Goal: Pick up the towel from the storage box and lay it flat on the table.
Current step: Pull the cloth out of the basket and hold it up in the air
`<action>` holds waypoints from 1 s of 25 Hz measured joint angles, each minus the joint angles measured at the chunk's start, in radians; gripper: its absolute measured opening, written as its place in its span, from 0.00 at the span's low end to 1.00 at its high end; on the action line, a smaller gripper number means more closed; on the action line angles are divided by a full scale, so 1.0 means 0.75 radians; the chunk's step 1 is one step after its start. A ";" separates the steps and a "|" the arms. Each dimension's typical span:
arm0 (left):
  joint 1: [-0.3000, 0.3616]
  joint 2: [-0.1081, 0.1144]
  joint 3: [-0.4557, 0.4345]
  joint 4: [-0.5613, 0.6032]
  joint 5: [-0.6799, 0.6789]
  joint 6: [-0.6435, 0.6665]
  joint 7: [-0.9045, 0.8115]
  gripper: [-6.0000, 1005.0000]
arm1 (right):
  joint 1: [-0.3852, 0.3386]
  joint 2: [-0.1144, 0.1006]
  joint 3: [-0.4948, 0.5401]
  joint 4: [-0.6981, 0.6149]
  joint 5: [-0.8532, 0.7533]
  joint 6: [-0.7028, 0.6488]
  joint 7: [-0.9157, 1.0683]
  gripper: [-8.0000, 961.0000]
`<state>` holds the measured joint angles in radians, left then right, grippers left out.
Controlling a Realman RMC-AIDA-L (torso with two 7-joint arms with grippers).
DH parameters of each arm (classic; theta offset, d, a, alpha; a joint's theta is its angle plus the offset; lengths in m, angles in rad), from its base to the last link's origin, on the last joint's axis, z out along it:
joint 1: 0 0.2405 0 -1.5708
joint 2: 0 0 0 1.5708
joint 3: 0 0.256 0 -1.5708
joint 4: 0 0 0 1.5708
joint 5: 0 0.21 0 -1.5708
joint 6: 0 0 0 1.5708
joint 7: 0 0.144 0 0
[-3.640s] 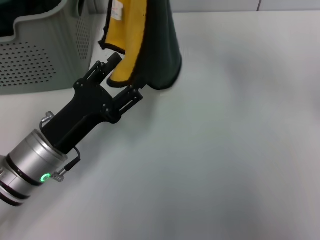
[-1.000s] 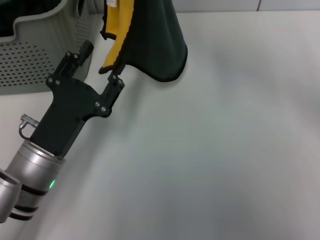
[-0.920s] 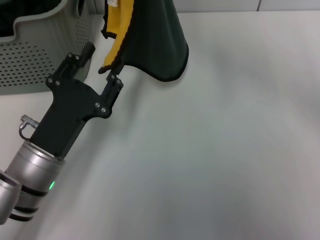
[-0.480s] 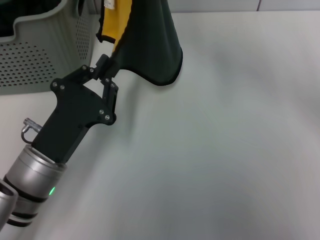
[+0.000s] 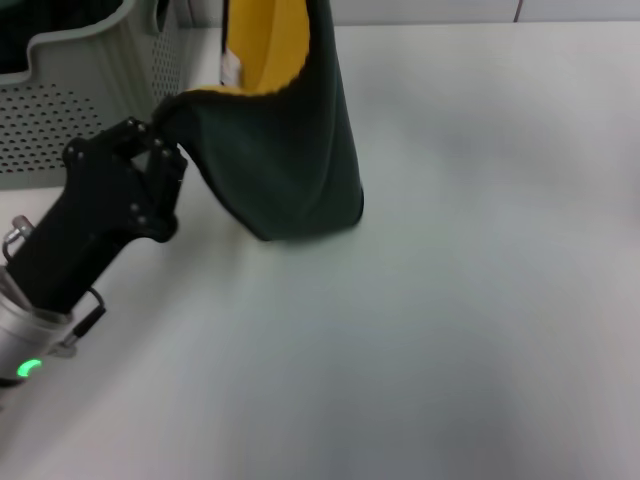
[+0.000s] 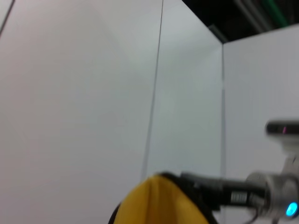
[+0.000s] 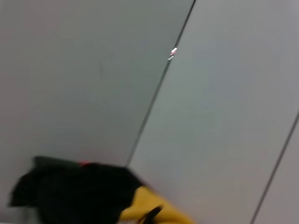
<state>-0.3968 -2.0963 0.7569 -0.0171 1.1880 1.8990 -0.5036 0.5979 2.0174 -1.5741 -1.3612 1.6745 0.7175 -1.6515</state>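
The towel (image 5: 285, 160) hangs in the air above the table (image 5: 480, 300), out of the storage box (image 5: 70, 100), which stands behind and to the outer side of the left gripper (image 5: 165, 150). Its upper part runs out of the top of the head view, so something above holds it there; that is most likely the right gripper, which the head view does not show. The right wrist view shows only a blurred dark and yellow mass of cloth against a plain wall, but those fingers are together.

The left gripper has its fingers (image 5: 160, 165) together on a lower corner of the towel, right at the black-stitched edge, and the dark green cloth starts just beyond the fingertips. From there the cloth hangs slack, its edge sagging before it rises toward the top hold, its yellow inner face opening like a pocket above. The bottom fold, well past the fingers toward the middle of the table, hangs low, touching the surface or just above it; which one is unclear.

This two-point hold looks meant to spread the cloth: with one corner pinned high and another pulled sideways, the folds open out. The towel is lifted and partly opened but not yet flat. To finish, the two held corners likely need drawing apart and lowering together.
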 joint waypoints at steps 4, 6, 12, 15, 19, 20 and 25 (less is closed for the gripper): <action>0.067 0.013 0.100 0.302 0.001 0.005 -0.424 0.02 | -0.052 0.000 0.120 -0.025 -0.113 0.275 0.174 0.02; 0.110 0.024 0.137 0.459 0.002 0.026 -0.606 0.02 | -0.079 0.000 0.137 -0.047 -0.126 0.324 0.204 0.02; 0.211 0.057 0.167 0.769 0.000 0.169 -1.010 0.02 | -0.470 -0.001 0.171 -0.473 -0.303 0.508 0.474 0.02; 0.257 0.058 0.194 0.898 -0.015 0.182 -1.215 0.02 | -0.577 -0.004 0.191 -0.578 -0.310 0.634 0.537 0.02; 0.347 0.057 0.290 1.057 -0.038 0.183 -1.370 0.02 | -0.690 -0.004 0.227 -0.662 -0.228 0.869 0.570 0.02; 0.380 0.056 0.318 1.099 -0.064 0.184 -1.383 0.02 | -0.719 -0.005 0.242 -0.689 -0.202 0.908 0.571 0.02; 0.521 0.062 0.449 1.247 -0.198 0.184 -1.399 0.02 | -0.828 -0.005 0.380 -0.803 -0.014 1.108 0.601 0.02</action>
<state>-0.0063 -2.0497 1.0934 0.9180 1.0394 2.0371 -1.5529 -0.0228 2.0140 -1.2894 -1.9634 1.6638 1.5485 -1.2005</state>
